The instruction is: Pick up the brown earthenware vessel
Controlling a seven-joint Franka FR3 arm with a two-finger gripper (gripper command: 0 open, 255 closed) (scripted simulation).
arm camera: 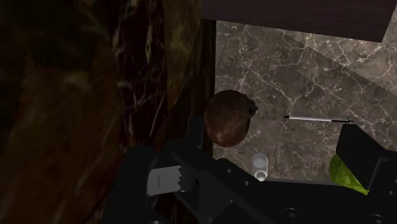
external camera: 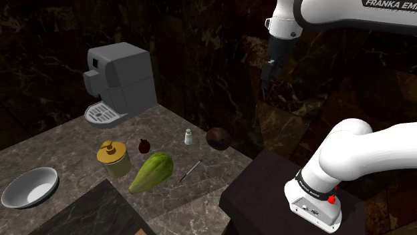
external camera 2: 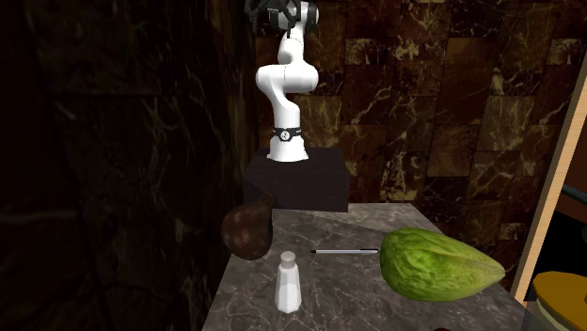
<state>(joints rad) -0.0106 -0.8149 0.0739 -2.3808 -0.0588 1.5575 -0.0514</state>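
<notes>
Home kitchen, prob. Coffee machine point(external camera: 120, 81) w/ drip tray on marble table point(external camera: 67, 143). Near it: bowl point(external camera: 30, 187), salt shaker point(external camera: 188, 137), yellow-lidded jar point(external camera: 113, 158), green veg. point(external camera: 152, 171). Wall point(external camera 2: 423, 85) behind: dark brown marble tiles.

Shoulder view: high, left of the stand point(external camera: 264, 190) and slightly behind, at 8 o'clock, looking down over the counter point(external camera: 60, 150), mid-range.
Second exterior view: low and close at the counter's end, facing the arm point(external camera 2: 285, 85) at 12 o'clock.
Wrist view: looking steeply down from well above.
Shared by all three: brown vessel point(external camera: 218, 138), white shaker point(external camera: 188, 137), pen point(external camera: 190, 171).
</notes>
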